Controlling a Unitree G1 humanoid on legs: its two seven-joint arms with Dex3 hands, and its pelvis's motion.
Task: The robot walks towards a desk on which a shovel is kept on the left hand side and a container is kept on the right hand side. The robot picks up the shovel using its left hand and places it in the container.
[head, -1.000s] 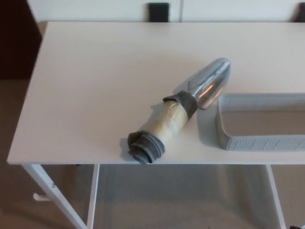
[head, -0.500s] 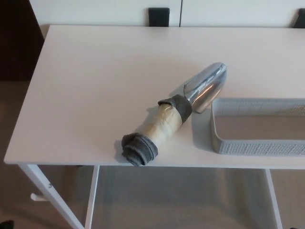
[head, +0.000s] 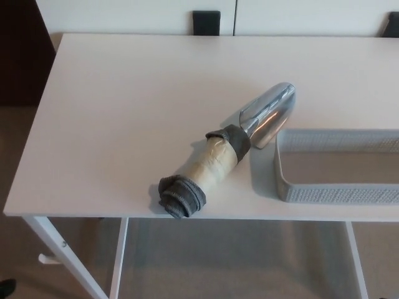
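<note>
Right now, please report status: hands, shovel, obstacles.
Left hand's tip just in view at the bottom left edge. Shovel lying untouched on the desk, scoop end beside the empty container. Nothing in the way.

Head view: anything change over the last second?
The left hand's tip came into view and the camera shifted; the whole picture moved with it, showing more of the container. The shovel lies untouched on the desk, blade beside the container's left end. Only the tip of the left hand is in view; nothing was grasped or released.

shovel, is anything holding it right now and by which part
Nothing holds it. The shovel lies on the desk beside the container, and the left hand's tip, just in view, is away from the shovel.
</note>
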